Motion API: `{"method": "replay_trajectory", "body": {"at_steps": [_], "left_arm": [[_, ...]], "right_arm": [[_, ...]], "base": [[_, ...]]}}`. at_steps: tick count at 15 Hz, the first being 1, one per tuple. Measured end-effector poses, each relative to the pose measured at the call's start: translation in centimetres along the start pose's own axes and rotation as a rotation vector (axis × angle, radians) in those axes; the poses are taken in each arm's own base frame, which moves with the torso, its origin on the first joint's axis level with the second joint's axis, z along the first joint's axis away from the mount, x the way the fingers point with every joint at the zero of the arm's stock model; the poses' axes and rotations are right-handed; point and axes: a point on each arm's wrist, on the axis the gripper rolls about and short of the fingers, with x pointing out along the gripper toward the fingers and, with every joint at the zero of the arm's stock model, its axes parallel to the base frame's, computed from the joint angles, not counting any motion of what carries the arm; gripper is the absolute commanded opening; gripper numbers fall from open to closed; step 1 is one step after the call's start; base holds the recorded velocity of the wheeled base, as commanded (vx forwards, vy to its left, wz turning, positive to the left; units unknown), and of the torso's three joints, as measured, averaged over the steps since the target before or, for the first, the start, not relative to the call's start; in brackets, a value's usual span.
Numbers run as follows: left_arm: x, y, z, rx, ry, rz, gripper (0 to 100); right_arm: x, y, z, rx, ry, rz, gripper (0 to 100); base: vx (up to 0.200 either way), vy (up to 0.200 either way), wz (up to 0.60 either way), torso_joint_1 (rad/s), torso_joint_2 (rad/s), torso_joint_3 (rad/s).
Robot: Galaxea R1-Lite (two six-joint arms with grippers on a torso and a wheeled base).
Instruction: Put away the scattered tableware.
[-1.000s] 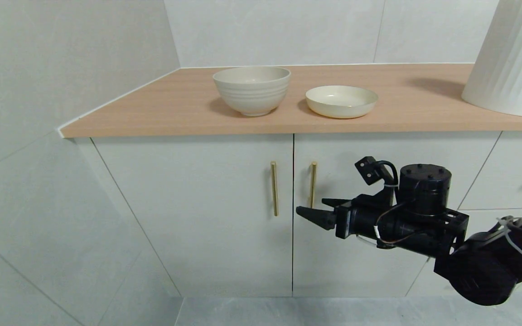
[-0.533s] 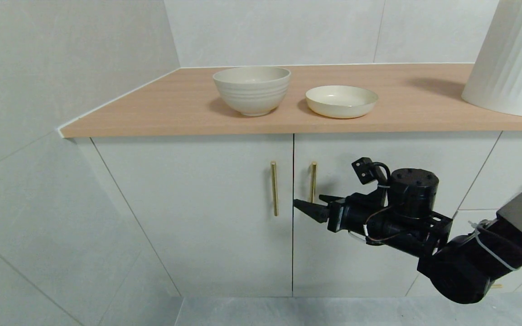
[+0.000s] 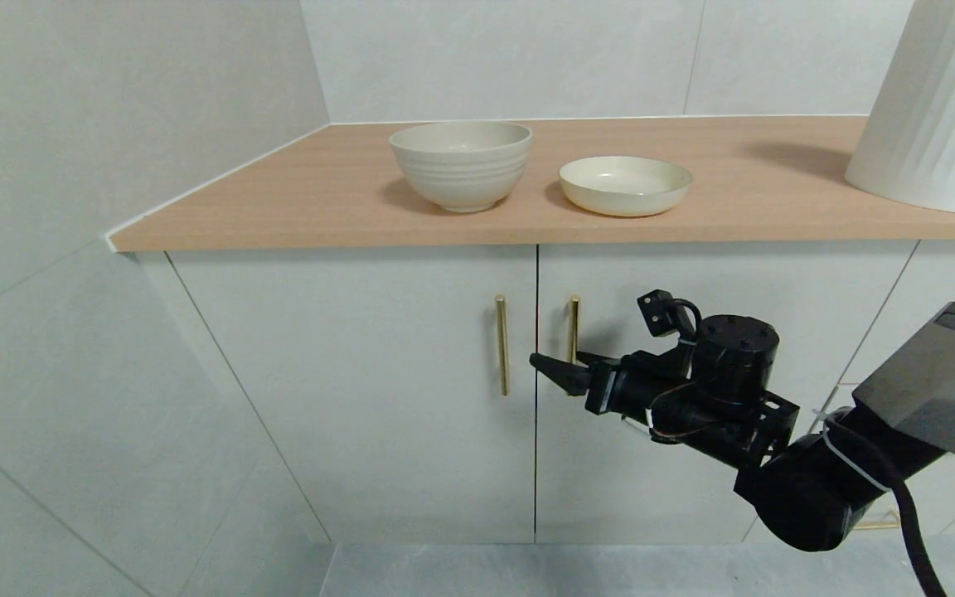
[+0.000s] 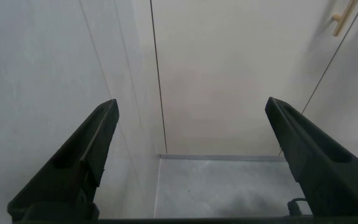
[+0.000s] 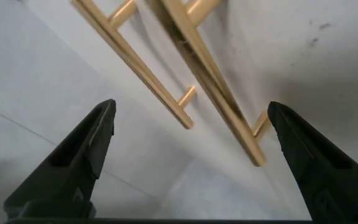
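A cream ribbed bowl (image 3: pixel 461 164) and a shallow cream plate (image 3: pixel 625 185) stand side by side on the wooden counter (image 3: pixel 295 207). Below them are two shut cabinet doors with upright gold handles, the left handle (image 3: pixel 502 344) and the right handle (image 3: pixel 574 330). My right gripper (image 3: pixel 560 362) is open and held sideways at the lower end of the right handle. In the right wrist view both handles (image 5: pixel 166 93) (image 5: pixel 222 87) run between that gripper's (image 5: pixel 191 115) spread fingers, close ahead. My left gripper (image 4: pixel 191 115) is open and holds nothing, facing a plain cabinet panel above the floor.
A tall white ribbed vessel (image 3: pixel 933 108) stands on the counter at the far right. A tiled wall (image 3: pixel 71 290) closes off the left side. Grey floor (image 3: pixel 527 572) runs along the cabinet base. The left handle (image 4: pixel 342 17) also shows far off in the left wrist view.
My right gripper has moved left and slightly up, from in front of the right door to the gold handles. It stays open. Bowl and plate have not moved.
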Motion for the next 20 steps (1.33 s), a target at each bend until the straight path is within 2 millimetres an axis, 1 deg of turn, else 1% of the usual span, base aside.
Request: {"method": "replay_trajectory", "body": {"at_steps": [3,6,10,15,20], "left_arm": [[0.0,0.0,0.0,-0.001,0.000,0.000,100],[0.0,0.0,0.0,-0.001,0.000,0.000,100],[0.0,0.0,0.0,-0.001,0.000,0.000,100],[0.0,0.0,0.0,-0.001,0.000,0.000,100],[0.0,0.0,0.0,-0.001,0.000,0.000,100]], "right_arm": [[0.4,0.8,0.0,0.072,-0.013,0.035,100],[0.4,1.1,0.0,0.122,-0.009,0.049,100],[-0.4,1.8,0.2,0.134,0.025,0.110,100],[-2.5,2.7,0.6,0.159,0.101,0.214,100],[-6.1,4.3,1.6,0.154,0.150,0.315,100]], "base": [[0.000,0.000,0.00,0.000,0.00,0.000],[0.000,0.000,0.00,0.000,0.00,0.000],[0.000,0.000,0.00,0.000,0.00,0.000],[0.000,0.000,0.00,0.000,0.00,0.000],[0.000,0.000,0.00,0.000,0.00,0.000]]}}
